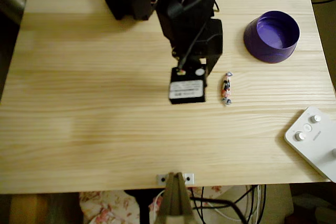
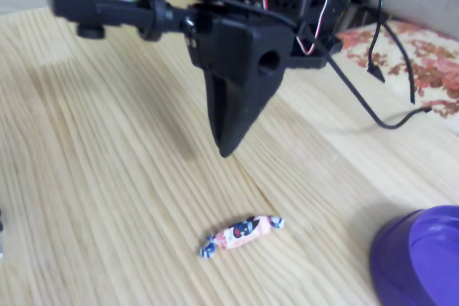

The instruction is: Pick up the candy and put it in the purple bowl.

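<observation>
The candy (image 1: pixel 226 88) lies flat on the wooden table, a slim white wrapped sweet with orange-pink and dark marks; a fixed view shows the candy (image 2: pixel 242 235) with its twisted ends. My black gripper (image 1: pixel 211 71) hangs above the table just left of and behind it. Seen from the side, the gripper (image 2: pixel 226 150) points down as one narrow wedge with its jaws together and nothing held, its tip clear of the candy. The purple bowl (image 1: pixel 271 36) stands upright at the table's back right, empty; the bowl's rim (image 2: pixel 419 259) shows at the lower right edge.
A white device with round knobs (image 1: pixel 314 139) sits at the table's front right corner. The black camera block (image 1: pixel 187 85) on my wrist hangs over the table's middle. Loose cables (image 2: pixel 373 69) trail behind the arm. Bare wood (image 1: pixel 79 119) spreads across the left half.
</observation>
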### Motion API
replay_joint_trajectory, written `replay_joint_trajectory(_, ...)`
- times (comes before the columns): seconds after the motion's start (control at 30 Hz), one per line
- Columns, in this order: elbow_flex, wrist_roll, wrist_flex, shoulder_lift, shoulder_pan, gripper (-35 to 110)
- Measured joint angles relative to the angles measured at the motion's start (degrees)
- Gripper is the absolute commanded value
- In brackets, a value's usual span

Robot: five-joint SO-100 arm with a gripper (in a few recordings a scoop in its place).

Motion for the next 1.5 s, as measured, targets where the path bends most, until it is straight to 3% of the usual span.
replay_joint_trajectory(0.77, -8.3, 0.1, 4.0, -8.3, -0.3, 0)
replay_joint_trajectory(1.1, -11.2, -5.1, 5.7, -8.3, -0.5, 0)
replay_joint_trajectory(1.3, -12.6, -2.1, 4.9, -10.9, -2.0, 0)
replay_joint_trajectory(1.5, -14.4, 6.9, 4.6, -14.5, -2.1, 0)
